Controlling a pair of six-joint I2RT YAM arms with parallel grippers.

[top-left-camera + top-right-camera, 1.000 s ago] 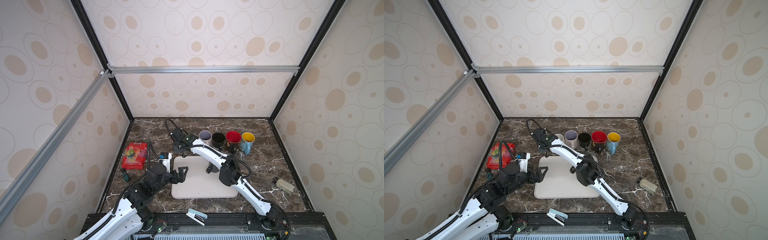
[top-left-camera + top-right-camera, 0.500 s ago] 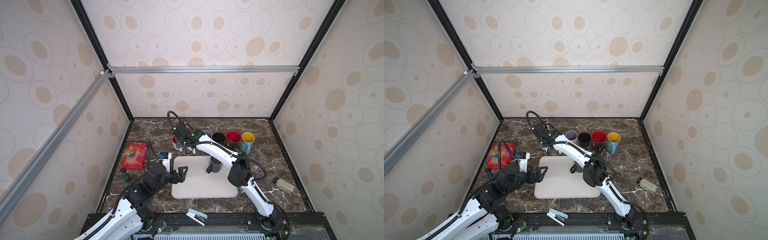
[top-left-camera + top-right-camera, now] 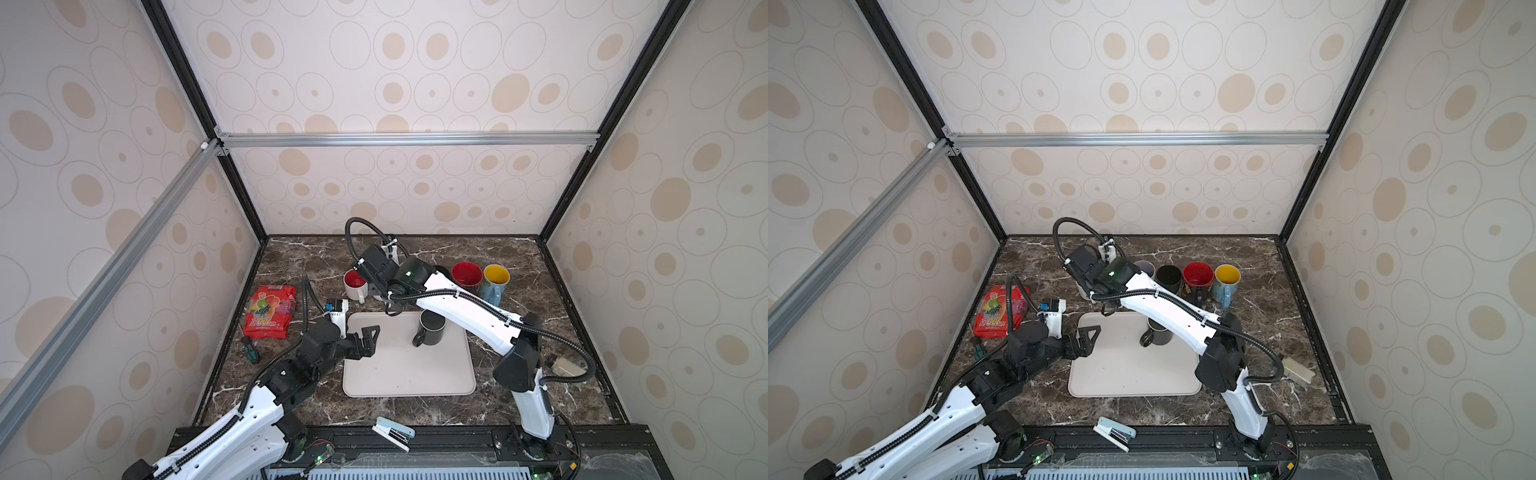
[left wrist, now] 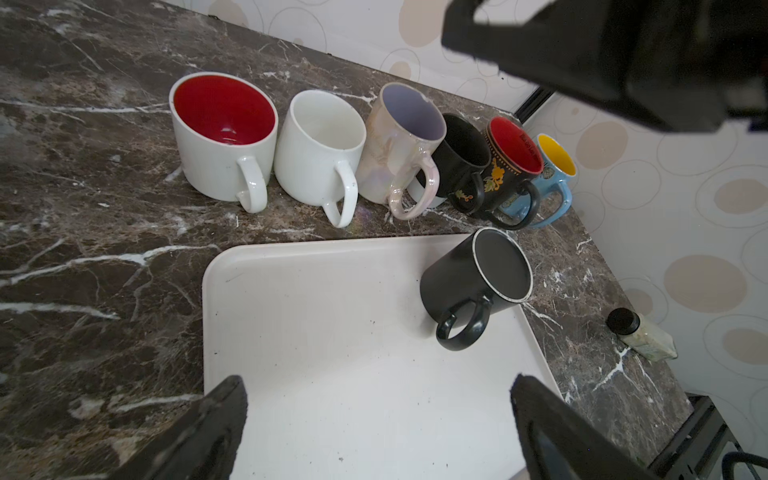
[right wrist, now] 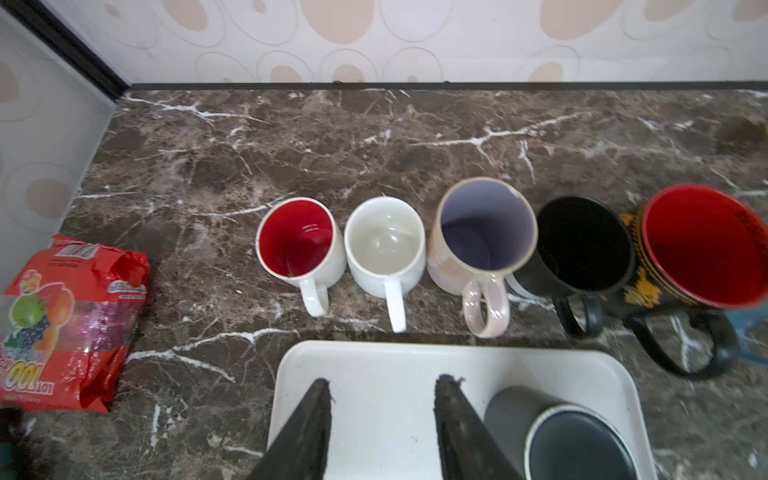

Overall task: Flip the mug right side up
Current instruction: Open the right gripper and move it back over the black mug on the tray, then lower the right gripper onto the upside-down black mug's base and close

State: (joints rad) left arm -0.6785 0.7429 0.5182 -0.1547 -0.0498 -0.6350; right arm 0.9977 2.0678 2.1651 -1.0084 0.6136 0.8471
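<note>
Both empty: left gripper (image 4: 378, 379) fully spread, right gripper (image 5: 384, 380) part-open | glossy black ceramic mug (image 3: 431, 330) base-up, axis vertical, far-right corner of cream plastic tray (image 3: 407, 370) | just beside right gripper, nearer arm

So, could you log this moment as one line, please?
black mug: upside down on tray | right gripper: open, empty, above tray | left gripper: open, empty

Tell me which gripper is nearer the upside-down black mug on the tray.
Right. The right gripper hangs just beside the black mug, over the far edge of the tray; the left gripper sits at its left edge, farther from it.
</note>
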